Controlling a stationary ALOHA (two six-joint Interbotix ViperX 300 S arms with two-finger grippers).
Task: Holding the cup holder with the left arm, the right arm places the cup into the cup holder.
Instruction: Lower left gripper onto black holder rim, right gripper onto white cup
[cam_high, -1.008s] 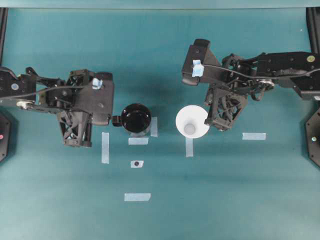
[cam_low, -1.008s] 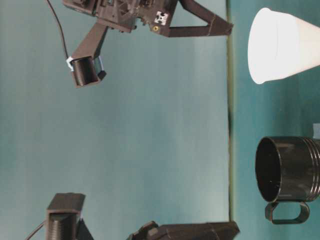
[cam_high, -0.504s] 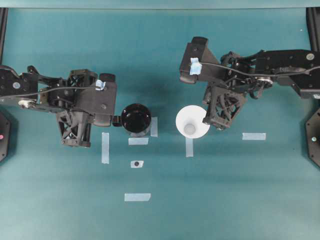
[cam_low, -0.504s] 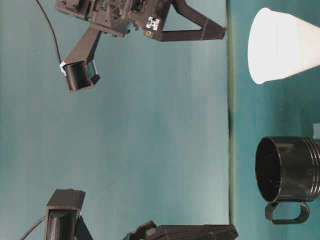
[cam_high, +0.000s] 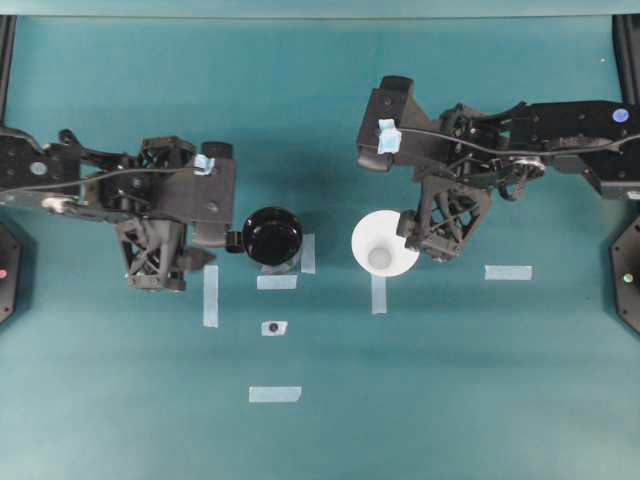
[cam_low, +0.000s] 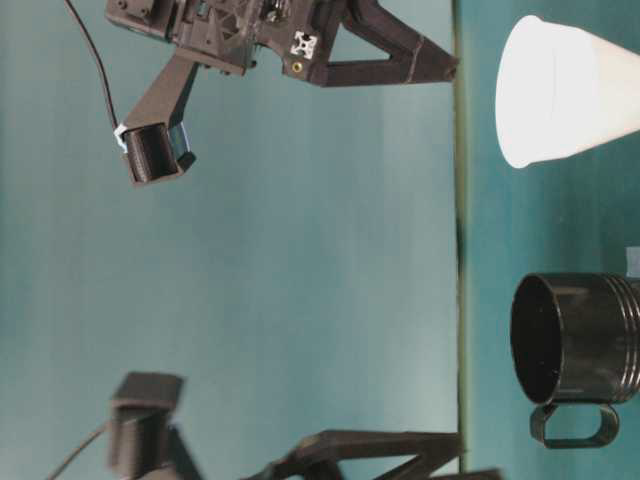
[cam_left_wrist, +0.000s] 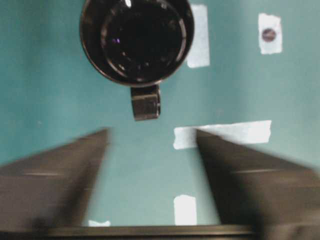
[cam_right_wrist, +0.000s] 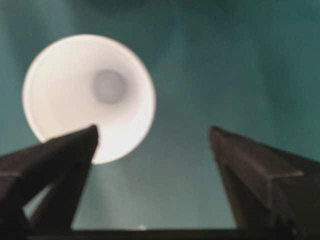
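Left gripper (cam_left_wrist: 150, 145): your left wrist view shows both fingers spread wide with bare counter between them; nothing held. A second ago the overhead showed these jaws shut.
Cup holder (cam_left_wrist: 136, 37): upright on the counter (cam_high: 450, 390), just beyond the left fingertips, its stubby tab (cam_left_wrist: 146, 101) pointing back at the gap. Not touched.
Right gripper (cam_right_wrist: 152, 137): jaws wide apart in the right wrist view; one finger (cam_right_wrist: 55, 155) overlaps the cup's rim in the picture, but you cannot tell contact from there. It was closed a second ago.
Cup (cam_right_wrist: 90, 95): standing mouth up, greyish bottom visible inside; ahead and to one side of the right gripper, not between the fingers.
Overhead view: you see what the wrist views lack: cup holder (cam_high: 273, 238) and cup (cam_high: 384, 243) side by side, apart, pale tape strips (cam_high: 275, 393) around them.
Table-level view: only here do the side profiles show; both vessels stand unmoved since the earlier frames.
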